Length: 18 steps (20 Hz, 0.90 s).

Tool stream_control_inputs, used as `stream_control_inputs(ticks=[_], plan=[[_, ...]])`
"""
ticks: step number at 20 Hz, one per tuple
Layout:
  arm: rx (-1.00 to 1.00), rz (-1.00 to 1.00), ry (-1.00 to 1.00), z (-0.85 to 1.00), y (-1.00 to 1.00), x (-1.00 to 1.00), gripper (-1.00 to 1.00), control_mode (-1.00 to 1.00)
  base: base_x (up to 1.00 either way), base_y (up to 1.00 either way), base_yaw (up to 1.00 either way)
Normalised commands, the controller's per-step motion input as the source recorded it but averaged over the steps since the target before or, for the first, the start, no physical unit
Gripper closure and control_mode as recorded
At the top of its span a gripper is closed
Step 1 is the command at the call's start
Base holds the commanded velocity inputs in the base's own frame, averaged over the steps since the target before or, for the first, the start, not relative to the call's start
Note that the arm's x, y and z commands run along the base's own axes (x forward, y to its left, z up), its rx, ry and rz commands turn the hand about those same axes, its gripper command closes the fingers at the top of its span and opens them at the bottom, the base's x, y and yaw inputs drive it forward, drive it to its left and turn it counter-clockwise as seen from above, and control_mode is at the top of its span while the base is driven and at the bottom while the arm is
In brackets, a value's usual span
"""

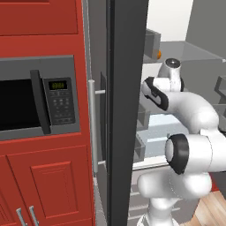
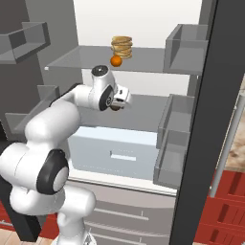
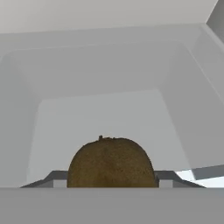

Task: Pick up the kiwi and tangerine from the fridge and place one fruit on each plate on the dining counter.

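Kiwi (image 3: 111, 162) sits low and central in the hand view, brown and fuzzy, between the two dark finger tips (image 3: 57, 179) that flank it on either side. Hand (image 2: 116, 105) closed narrow on the kiwi; in the right base view a small dark lump shows at its tip, just above the middle glass shelf (image 2: 143, 117) of the fridge (image 2: 143, 28). Whether the fruit rests on the glass or hangs just clear of it, cannot tell.

Arm (image 2: 57, 119) reaches in from the near left, forearm roughly level, wrist turned so the fingers point into the cavity. That fits a side-on grip: the shelf above leaves little headroom, so a level approach looks the likelier way in.

Tangerine (image 2: 116, 61) on the upper shelf (image 2: 86, 55), at the near edge, just in front of a stack of tan flat rounds (image 2: 122, 46). Untouched, well above the hand. In the left base view it is a sliver of orange (image 1: 159, 54) past the door.

Fridge door (image 1: 126, 110) stands open, dark slab between the arm and the microwave (image 1: 39, 97). Door bins (image 2: 184, 48) hang on the right, close to the route out.

Judgement: first fruit gripped, not yet carried; nothing placed. Drawing straight back toward the near side should keep clear of the bins and the shelf lip.
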Motion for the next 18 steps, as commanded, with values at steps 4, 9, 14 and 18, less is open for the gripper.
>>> stream_control_inputs(ticks=[4,9,14,18], plan=[[0.0,0.0,0.01,0.64,0.23,-1.0,1.0,-1.0,0.0,0.0,0.0],[0.0,0.0,0.0,0.73,0.21,-1.0,1.0,-1.0,0.0,0.0,0.0],[0.0,0.0,-0.03,0.55,0.31,-0.91,1.0,-1.0,0.0,0.0,0.0],[0.0,0.0,-0.04,0.18,0.1,-0.96,1.0,-1.0,0.0,0.0,0.0]])
